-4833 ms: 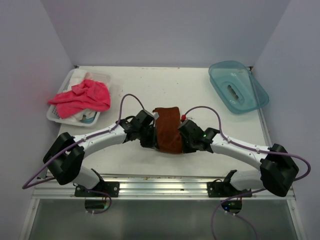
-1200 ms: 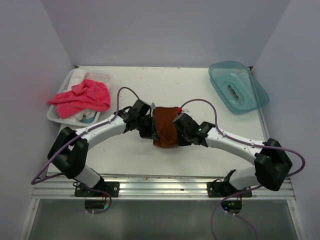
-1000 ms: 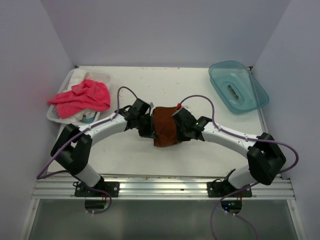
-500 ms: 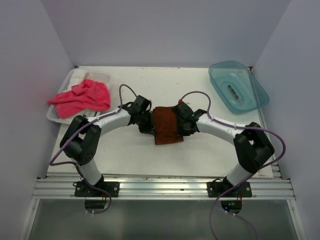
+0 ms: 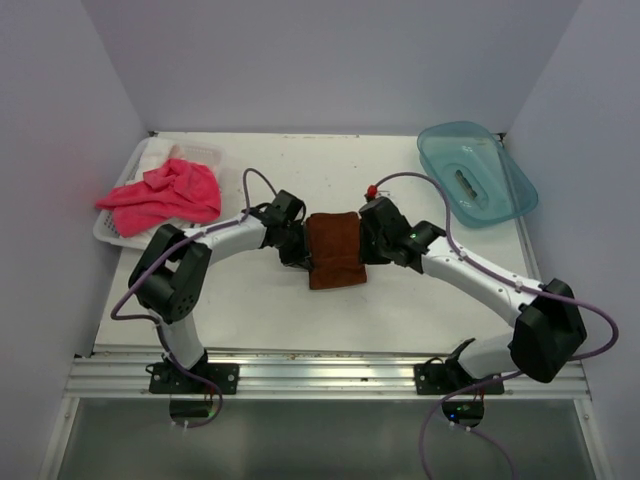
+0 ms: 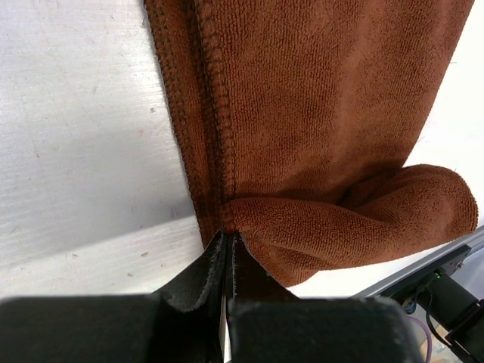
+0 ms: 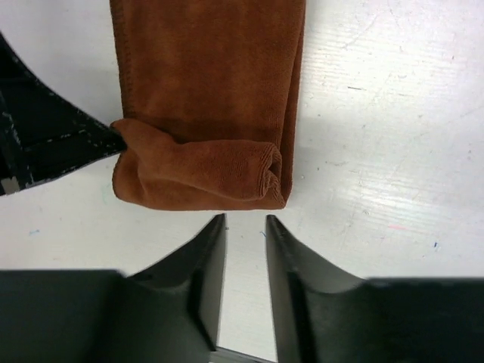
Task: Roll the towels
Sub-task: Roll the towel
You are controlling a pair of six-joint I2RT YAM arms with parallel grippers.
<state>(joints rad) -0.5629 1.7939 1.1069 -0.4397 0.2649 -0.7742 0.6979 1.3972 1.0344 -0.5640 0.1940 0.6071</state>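
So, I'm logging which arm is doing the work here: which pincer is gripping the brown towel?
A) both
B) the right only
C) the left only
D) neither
C: the left pincer is shut on the rolled end of the brown towel, while the right pincer stands open just short of that roll, touching nothing.

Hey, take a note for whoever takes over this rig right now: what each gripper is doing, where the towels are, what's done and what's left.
Left gripper: jaws shut on the brown towel at the edge of its rolled end.
Right gripper: jaws open, holding nothing, just off that roll.
Brown towel: mid-table between the arms, one end rolled, the rest flat.
Pink towel: crumpled over the white basket, far left.
Done: roll started on the brown one.
Left: finish it, then roll the pink one.
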